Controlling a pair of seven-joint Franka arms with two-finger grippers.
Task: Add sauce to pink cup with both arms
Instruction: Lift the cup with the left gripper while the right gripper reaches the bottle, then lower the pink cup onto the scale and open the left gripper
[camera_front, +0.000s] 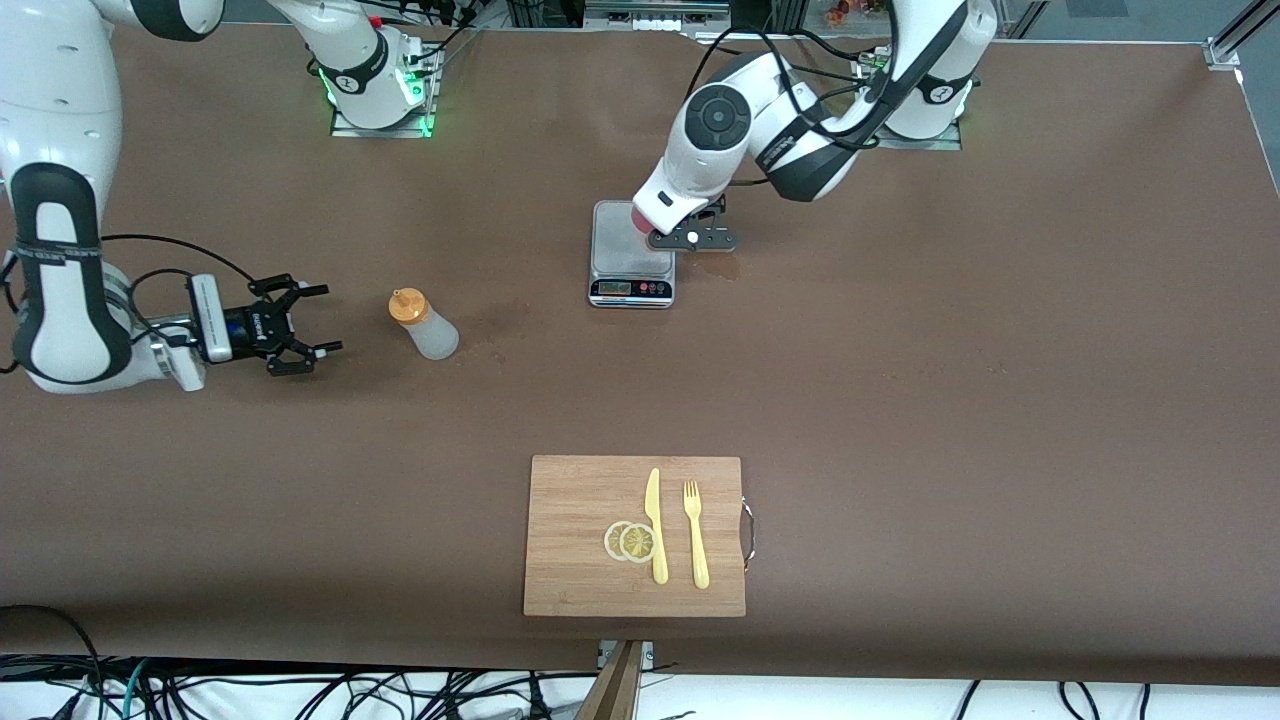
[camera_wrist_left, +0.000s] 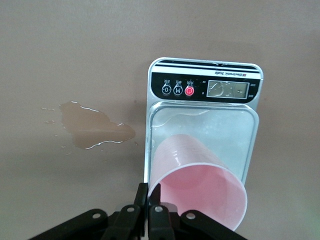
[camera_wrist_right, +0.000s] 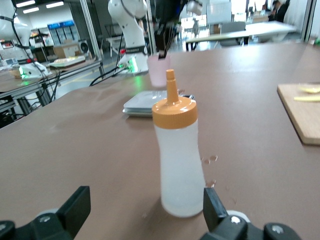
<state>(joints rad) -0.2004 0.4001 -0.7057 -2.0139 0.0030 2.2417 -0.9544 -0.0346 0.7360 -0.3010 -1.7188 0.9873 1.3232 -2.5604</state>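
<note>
Sauce bottle (camera_front: 425, 324) stood upright on the table toward the right arm's end, beside the scale (camera_front: 630, 255). Right gripper (camera_front: 303, 329) was just beside it, low, jaws spread wide and empty. Left gripper (camera_wrist_left: 148, 200) was over the scale, fingers pinched on the pink cup's (camera_wrist_left: 197, 180) rim, cup held upright above the platform. A wet patch (camera_wrist_left: 95, 130) lay next to the scale. Judgement: bottle likely light, soft-walled and smooth; grip mid-body, below the orange cap (camera_wrist_right: 174, 110), gently, since squeezing hard would eject sauce early.
</note>
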